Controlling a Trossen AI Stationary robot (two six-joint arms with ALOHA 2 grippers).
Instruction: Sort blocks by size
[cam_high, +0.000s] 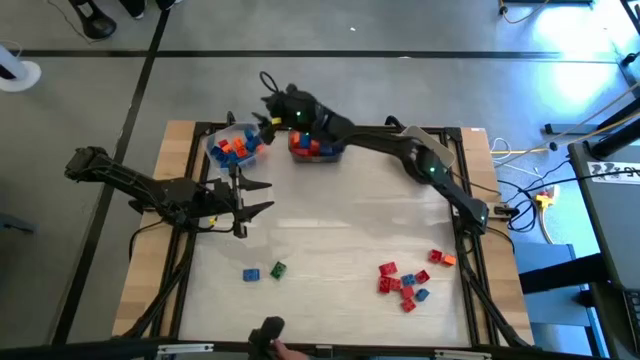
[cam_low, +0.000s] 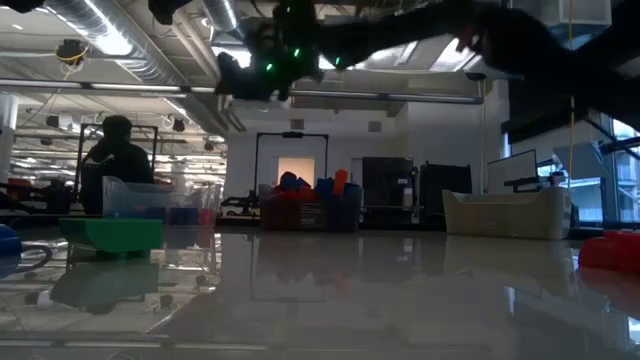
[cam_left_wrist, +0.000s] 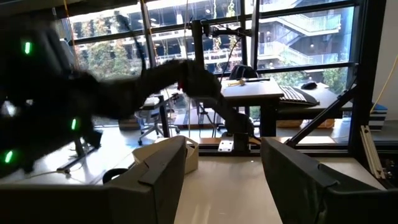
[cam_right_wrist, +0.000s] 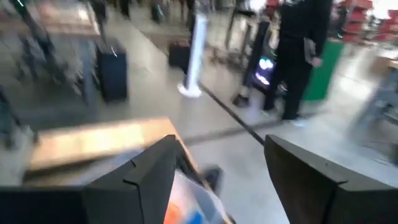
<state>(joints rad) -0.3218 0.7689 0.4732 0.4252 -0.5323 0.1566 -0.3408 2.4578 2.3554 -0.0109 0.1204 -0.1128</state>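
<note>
Two bins stand at the table's far edge: a clear one (cam_high: 237, 147) holding orange and blue blocks, and one (cam_high: 315, 146) holding red and blue blocks. Loose blocks lie near the front: a blue one (cam_high: 251, 274), a green one (cam_high: 278, 269), a red and blue cluster (cam_high: 400, 281) and an orange one (cam_high: 443, 258). My right gripper (cam_high: 268, 108) hangs high over the far edge, above and between the bins, open with nothing between its fingers (cam_right_wrist: 221, 180). My left gripper (cam_high: 256, 196) waits open above the table's left part (cam_left_wrist: 224, 180).
The middle of the wooden table (cam_high: 350, 235) is bare. My right arm (cam_high: 420, 160) stretches across the far right part of the table. A person (cam_right_wrist: 298, 56) stands on the floor beyond the far edge. Cables (cam_high: 530, 200) lie off the right side.
</note>
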